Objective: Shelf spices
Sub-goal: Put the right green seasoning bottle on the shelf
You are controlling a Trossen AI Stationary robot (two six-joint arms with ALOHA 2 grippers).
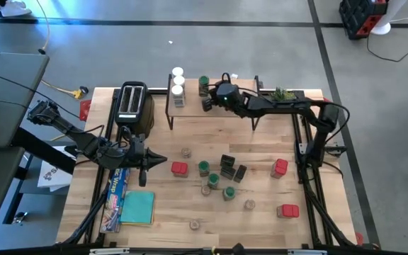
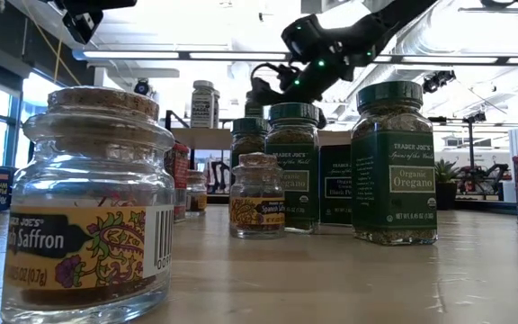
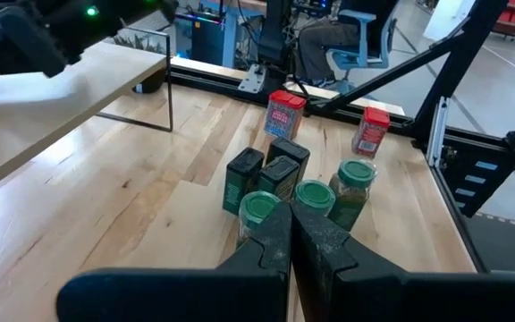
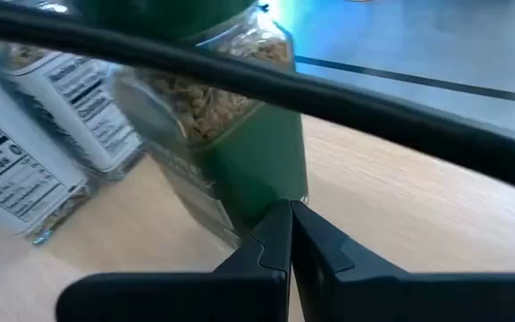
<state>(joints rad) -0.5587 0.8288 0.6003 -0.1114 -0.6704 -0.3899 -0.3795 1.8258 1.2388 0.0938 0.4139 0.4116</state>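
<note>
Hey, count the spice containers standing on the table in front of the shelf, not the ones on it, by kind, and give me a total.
Red tins: 3
Green-lidded jars: 3
Black boxes: 3
Cork-topped jars: 4
Total: 13

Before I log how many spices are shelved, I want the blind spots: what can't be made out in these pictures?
- High view: the right gripper and its arm cover part of the shelf, so jars beneath may be hidden.
- Low view: the saffron jar and oregano jar block most of the table behind.
- Right wrist view: the green-labelled jar is cut off at the top edge; its lid is only partly seen.
- Left wrist view: the shelf's near end is out of frame.
</note>
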